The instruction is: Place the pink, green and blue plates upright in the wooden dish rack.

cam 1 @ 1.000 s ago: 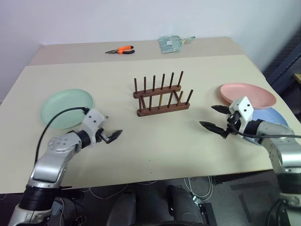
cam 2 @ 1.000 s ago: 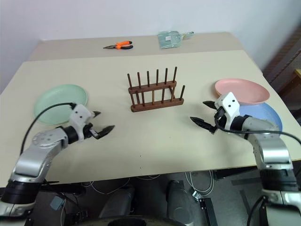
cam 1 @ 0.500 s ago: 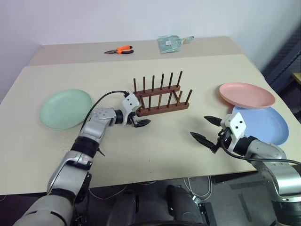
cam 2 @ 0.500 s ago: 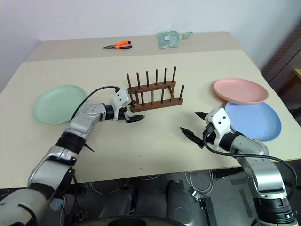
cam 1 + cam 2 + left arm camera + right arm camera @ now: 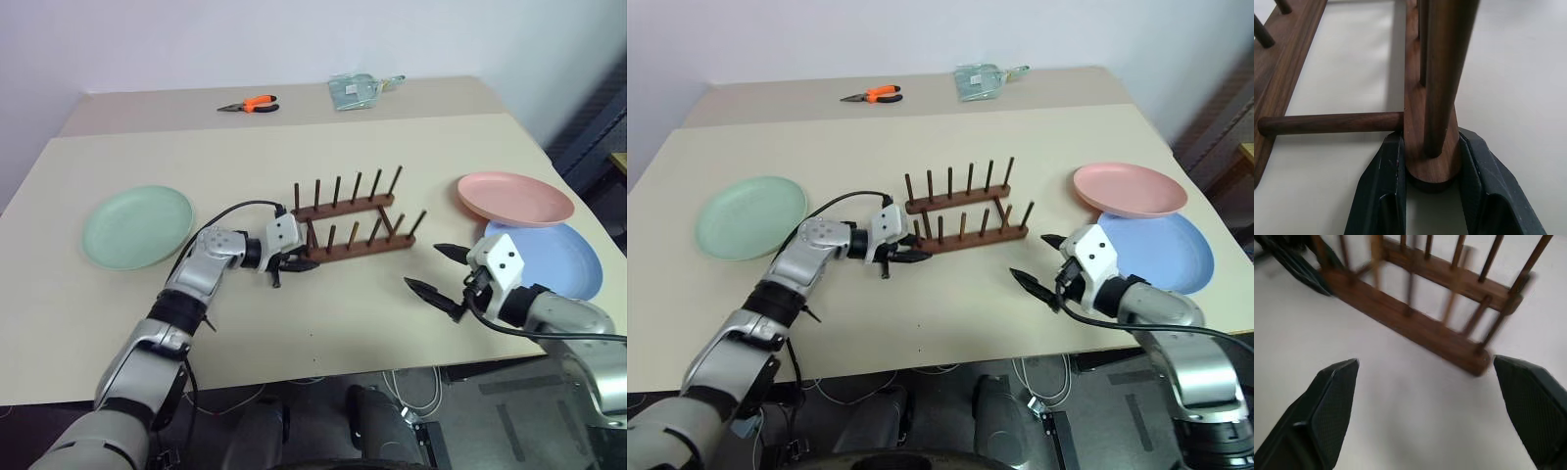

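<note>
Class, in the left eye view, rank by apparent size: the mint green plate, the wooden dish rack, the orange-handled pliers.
1. Round mint green plate and dark brown wooden dish rack: similar spread, too close to rank.
2. Orange-handled pliers: smallest, though farthest away.

— How is the scene lit?
— The tabletop (image 5: 411, 323) is evenly and softly lit; only faint shadows are cast, no glare.
— Any blur?
— The dish rack (image 5: 1420, 313) is smeared in the right wrist view; elsewhere edges are rendered sharp.
</note>
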